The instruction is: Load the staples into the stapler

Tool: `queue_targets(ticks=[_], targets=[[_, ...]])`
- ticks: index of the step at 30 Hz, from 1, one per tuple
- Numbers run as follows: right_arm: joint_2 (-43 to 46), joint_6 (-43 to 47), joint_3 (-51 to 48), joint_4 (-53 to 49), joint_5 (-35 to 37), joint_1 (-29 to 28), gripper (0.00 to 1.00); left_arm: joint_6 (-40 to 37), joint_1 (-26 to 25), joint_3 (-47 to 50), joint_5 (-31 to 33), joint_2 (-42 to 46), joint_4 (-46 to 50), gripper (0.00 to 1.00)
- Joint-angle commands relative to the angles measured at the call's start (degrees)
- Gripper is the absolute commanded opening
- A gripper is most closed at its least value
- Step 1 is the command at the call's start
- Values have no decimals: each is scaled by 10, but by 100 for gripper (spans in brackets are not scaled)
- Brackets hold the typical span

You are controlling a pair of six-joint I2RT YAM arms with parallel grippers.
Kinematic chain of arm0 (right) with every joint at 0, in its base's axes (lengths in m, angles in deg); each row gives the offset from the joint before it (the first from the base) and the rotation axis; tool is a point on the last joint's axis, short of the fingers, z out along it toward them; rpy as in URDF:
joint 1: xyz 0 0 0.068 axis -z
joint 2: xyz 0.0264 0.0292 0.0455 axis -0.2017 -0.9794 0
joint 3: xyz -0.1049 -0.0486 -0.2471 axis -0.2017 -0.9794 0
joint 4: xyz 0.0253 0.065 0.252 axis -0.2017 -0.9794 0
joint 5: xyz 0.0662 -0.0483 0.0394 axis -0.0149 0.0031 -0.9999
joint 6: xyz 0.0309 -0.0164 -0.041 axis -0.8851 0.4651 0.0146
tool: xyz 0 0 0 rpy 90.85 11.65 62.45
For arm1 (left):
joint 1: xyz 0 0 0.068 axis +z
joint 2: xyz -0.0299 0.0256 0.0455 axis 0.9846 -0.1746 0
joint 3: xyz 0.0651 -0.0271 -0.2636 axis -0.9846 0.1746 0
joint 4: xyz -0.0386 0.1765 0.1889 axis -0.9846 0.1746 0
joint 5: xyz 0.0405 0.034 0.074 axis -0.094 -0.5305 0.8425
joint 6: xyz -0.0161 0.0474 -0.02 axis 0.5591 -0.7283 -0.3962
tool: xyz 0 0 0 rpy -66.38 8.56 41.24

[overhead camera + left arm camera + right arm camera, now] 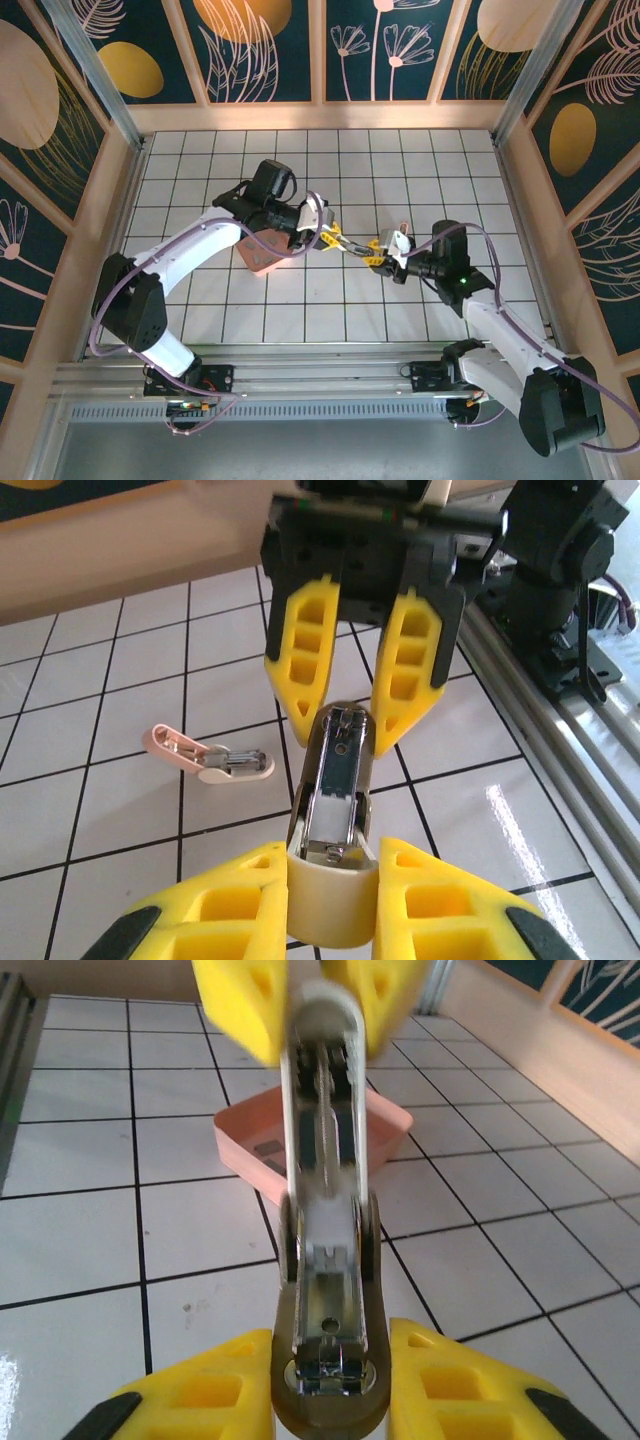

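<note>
Above the middle of the tiled table (300, 310), we are seeing the left gripper (338, 243) and the right gripper (386, 253) meeting tip to tip, with the stapler (362, 250) bridging the space between them, off the tiles. In the left wrist view, the left gripper is clamping tightly on the stapler's rounded beige end, its jaws narrowed to that width. The right gripper is pinching the opposite, darker end, its jaws standing only as far apart as that end is wide. The stapler is lying open along its length, so we are looking straight into its metal channel. Behind it, under the left arm, a pink tray (395, 1125) is resting on the tiles, and the staples (268, 1149) are lying inside it as dark strips. A small pink-and-white object (205, 760) is lying on the tiles well to one side.
</note>
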Motion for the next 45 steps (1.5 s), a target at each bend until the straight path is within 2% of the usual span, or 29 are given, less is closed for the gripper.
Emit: queue_targets(ticks=[1, 4, 10, 14, 18, 24, 30, 36, 38, 40, 41, 42, 45], targets=[[1, -57, -25, 20, 60, 15, 33, 29, 14, 6, -14, 31, -11, 2], [7, -74, -26, 17, 72, 14, 42, 28, 14, 2, -4, 34, -5, 3], [41, -82, 8, -11, 99, -1, 53, 12, 14, -6, 27, 31, 11, 3], [46, -68, 29, -11, 113, -29, 56, 8, 14, -16, 29, 27, 20, 4], [14, -72, 57, 21, 124, -68, 57, 9, 14, -16, 21, 27, 19, 4], [-56, -88, 85, 97, 103, -105, 57, 12, 14, -14, 8, 26, 16, 4], [-114, -97, 100, 132, 78, -125, 57, 21, 14, -16, -9, 21, 4, 5], [-137, -103, 98, 157, 68, -125, 50, 23, 14, -17, -26, 18, -2, 5], [-138, -101, 98, 154, 65, -125, 40, 25, 14, -15, -26, 20, -7, 5], [-135, -102, 94, 154, 66, -125, 25, 33, 14, -12, -23, 22, -17, 7], [-131, -105, 91, 155, 69, -125, 22, 42, 14, -8, -20, 24, -26, 9], [-126, -112, 86, 157, 76, -125, 20, 54, 14, -4, -15, 26, -38, 13], [-110, -147, 61, 175, 120, -125, 19, 123, 14, 24, 22, 44, -111, 41]])
